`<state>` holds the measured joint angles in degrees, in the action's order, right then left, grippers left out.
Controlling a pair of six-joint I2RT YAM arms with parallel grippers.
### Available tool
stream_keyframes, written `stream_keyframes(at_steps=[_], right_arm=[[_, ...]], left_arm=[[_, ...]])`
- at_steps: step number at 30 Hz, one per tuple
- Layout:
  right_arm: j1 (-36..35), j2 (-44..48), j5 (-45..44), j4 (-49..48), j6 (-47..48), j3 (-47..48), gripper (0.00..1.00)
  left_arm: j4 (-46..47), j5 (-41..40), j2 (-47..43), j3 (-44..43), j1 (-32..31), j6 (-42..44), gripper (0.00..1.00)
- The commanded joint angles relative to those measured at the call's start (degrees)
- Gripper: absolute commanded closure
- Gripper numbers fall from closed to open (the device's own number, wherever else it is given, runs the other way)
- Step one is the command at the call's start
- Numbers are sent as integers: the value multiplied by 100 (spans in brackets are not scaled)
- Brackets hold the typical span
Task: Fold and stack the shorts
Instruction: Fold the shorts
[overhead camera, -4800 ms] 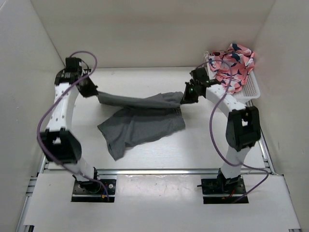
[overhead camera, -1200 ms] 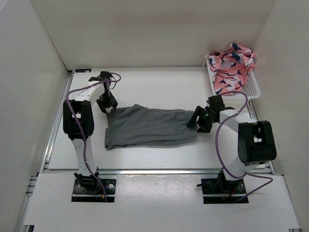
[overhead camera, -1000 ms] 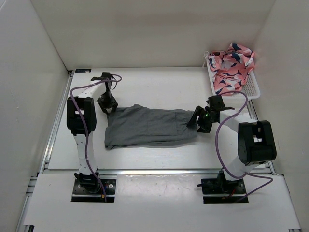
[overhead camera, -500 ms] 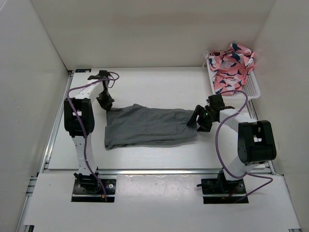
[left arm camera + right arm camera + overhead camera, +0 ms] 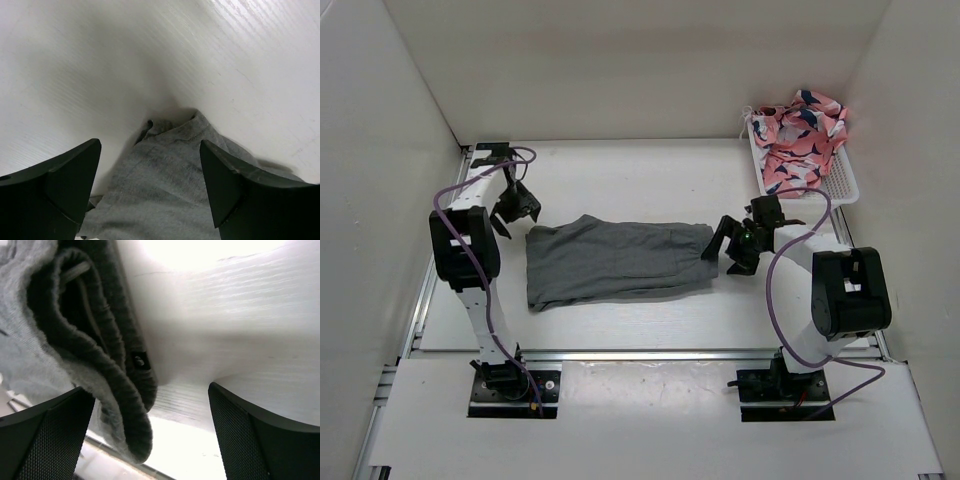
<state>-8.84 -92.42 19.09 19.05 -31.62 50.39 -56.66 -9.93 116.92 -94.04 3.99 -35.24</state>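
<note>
The white table (image 5: 620, 170) is seen across the middle of the frame; the shorts (image 5: 615, 262) are laid folded flat at its centre, shifted slightly leftward since a second ago; a white basket (image 5: 848, 188) at upper right is filled with pink patterned cloth (image 5: 800, 135); the left gripper (image 5: 513, 217), now drawn back off the shorts' upper left corner, and the right gripper (image 5: 723, 255), at their right end, are both spread wide, nothing gripped.

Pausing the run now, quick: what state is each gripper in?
Left gripper: open, holding nothing, by a corner of the shorts.
Right gripper: open, holding nothing, beside the shorts.
</note>
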Motion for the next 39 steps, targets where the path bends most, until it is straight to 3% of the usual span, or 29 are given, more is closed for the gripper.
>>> stream_keyframes(at_steps=[1, 7, 11, 14, 15, 22, 29, 30, 39], right_arm=[[-213, -30, 394, -208, -125, -56, 4], [-837, -337, 254, -551, -686, -117, 12], [-944, -522, -265, -797, -960, -56, 29], [-997, -522, -765, -649, -1074, 58, 74], [-997, -462, -915, -561, -1075, 59, 100], [-997, 365, -1873, 239, -443, 400, 100], [-997, 629, -2418, 1153, 427, 1323, 100], [-1119, 629, -2532, 1249, 559, 1594, 100], [-2489, -135, -3736, 2304, 885, 3781, 100]], left_arm=[[94, 132, -275, 88, -39, 53, 8], [94, 246, -275, 211, 14, 53, 12], [147, 246, -328, 368, 14, 53, 14], [147, 246, -380, 438, 14, 105, 18], [147, 246, -381, 439, 14, 105, 19], [279, 474, -846, 1027, -108, 105, 47], [578, 817, -1295, 1643, -293, 0, 60], [638, 818, -1295, 1704, -346, 0, 66], [815, 1248, -619, 1705, -592, -53, 72]])
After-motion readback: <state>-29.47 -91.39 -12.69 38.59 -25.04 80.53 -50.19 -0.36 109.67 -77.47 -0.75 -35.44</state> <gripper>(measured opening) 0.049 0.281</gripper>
